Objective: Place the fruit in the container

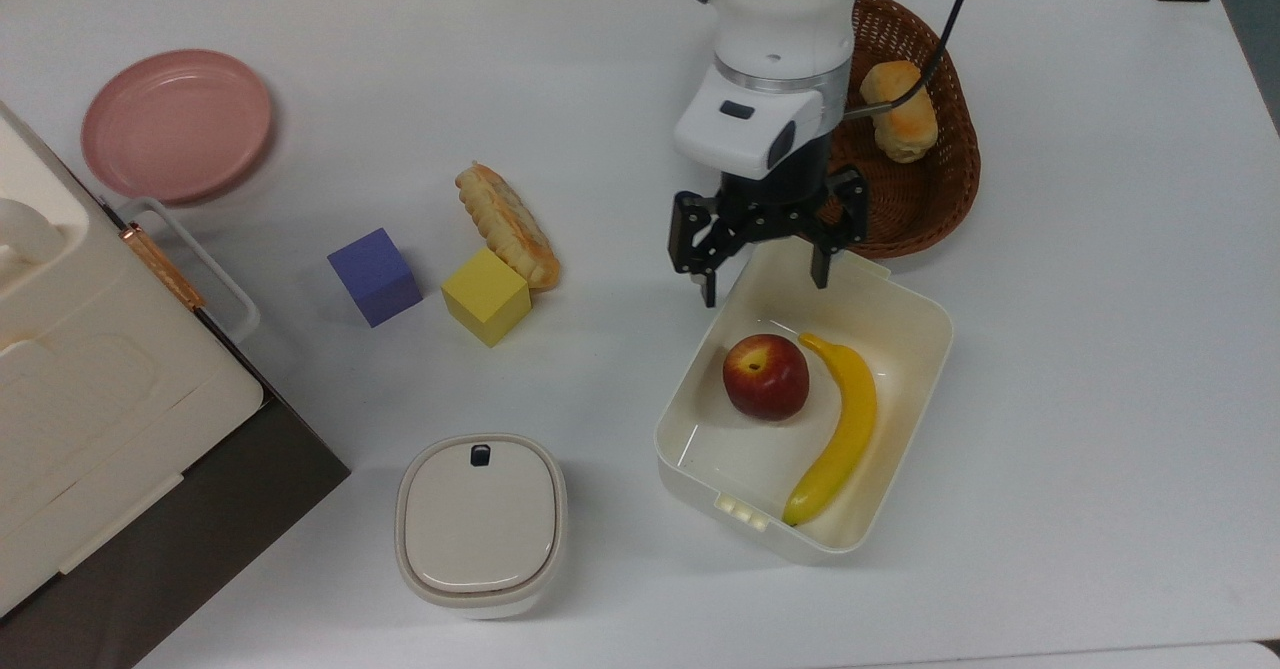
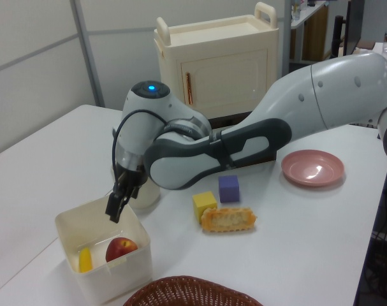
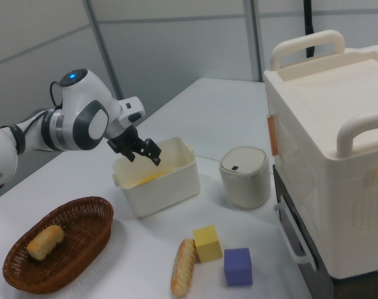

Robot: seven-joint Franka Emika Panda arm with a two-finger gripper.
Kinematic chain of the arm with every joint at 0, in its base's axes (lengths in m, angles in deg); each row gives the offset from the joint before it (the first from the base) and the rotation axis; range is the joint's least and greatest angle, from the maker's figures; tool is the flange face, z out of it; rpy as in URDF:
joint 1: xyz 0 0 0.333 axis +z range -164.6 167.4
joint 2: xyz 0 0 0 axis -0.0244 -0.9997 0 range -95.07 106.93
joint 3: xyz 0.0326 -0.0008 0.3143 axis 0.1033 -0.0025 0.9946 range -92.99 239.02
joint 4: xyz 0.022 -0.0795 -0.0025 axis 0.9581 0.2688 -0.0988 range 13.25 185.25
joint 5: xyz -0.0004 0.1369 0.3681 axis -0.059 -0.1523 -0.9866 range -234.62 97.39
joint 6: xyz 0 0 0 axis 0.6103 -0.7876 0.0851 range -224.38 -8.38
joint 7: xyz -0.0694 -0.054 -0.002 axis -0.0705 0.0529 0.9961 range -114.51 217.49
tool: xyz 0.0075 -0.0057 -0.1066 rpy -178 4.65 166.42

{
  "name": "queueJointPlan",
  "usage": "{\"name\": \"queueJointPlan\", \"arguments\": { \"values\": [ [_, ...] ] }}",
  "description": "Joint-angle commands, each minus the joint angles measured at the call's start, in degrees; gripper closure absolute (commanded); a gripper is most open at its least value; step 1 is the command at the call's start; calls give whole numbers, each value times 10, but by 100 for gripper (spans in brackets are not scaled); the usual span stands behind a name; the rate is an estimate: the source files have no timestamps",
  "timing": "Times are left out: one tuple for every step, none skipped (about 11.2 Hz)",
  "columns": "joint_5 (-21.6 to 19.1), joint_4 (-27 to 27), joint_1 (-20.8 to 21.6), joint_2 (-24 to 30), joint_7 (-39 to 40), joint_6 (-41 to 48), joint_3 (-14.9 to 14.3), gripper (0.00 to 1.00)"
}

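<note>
Pincer (image 1: 762, 284) released, empty. Apple (image 1: 766, 377) sits below it inside tub (image 1: 915, 301). Apple likely rigid, smooth, slippery; regrasp across widest middle.

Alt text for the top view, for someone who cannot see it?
A red apple lies beside a banana inside a white tub on a white table. The robot's open gripper hangs empty above the tub's far rim, near a wicker basket.
</note>
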Motion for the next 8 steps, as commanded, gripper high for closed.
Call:
{"name": "queueJointPlan", "arguments": {
  "values": [
    [10, 12, -37, 60, -2, 133, -6, 0],
    [10, 13, -49, 78, -3, 177, -6, 0],
    [11, 16, -66, 97, -2, 217, -7, 0],
    [12, 21, -81, 117, 0, 253, -7, 0],
    [11, 27, -99, 133, 0, 295, -6, 0],
    [5, 30, -115, 147, 1, 326, -6, 0],
    [3, 37, -125, 162, 1, 346, -2, 0],
    [3, 41, -128, 175, 1, 356, -1, 0]
  ]
}}
